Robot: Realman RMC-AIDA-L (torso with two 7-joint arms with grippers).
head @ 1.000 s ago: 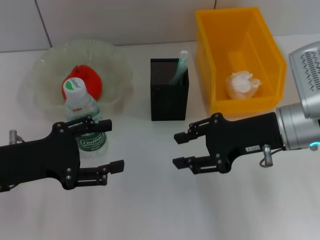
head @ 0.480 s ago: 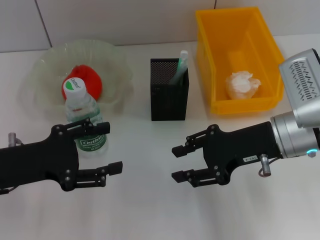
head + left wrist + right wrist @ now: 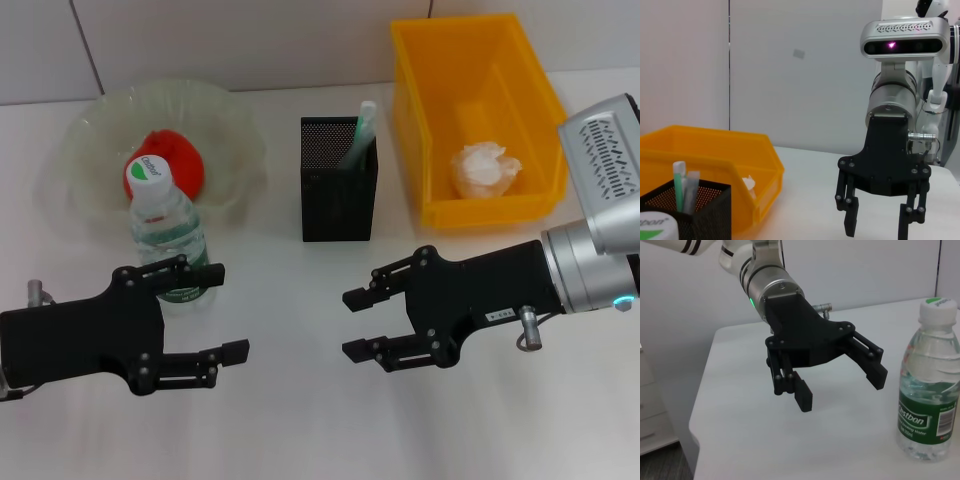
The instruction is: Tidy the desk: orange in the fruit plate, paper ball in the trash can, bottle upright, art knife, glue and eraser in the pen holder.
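The job looks nearly done: orange in the fruit plate upper left, bottle upright, paper ball in the trash can, pen holder filled, while left pincer and right pincer hover open and empty.

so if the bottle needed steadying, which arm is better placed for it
Left. The left gripper is open right beside the upright bottle, with one finger in front of its base. The right gripper, also open, sits farther off, in front of the pen holder.
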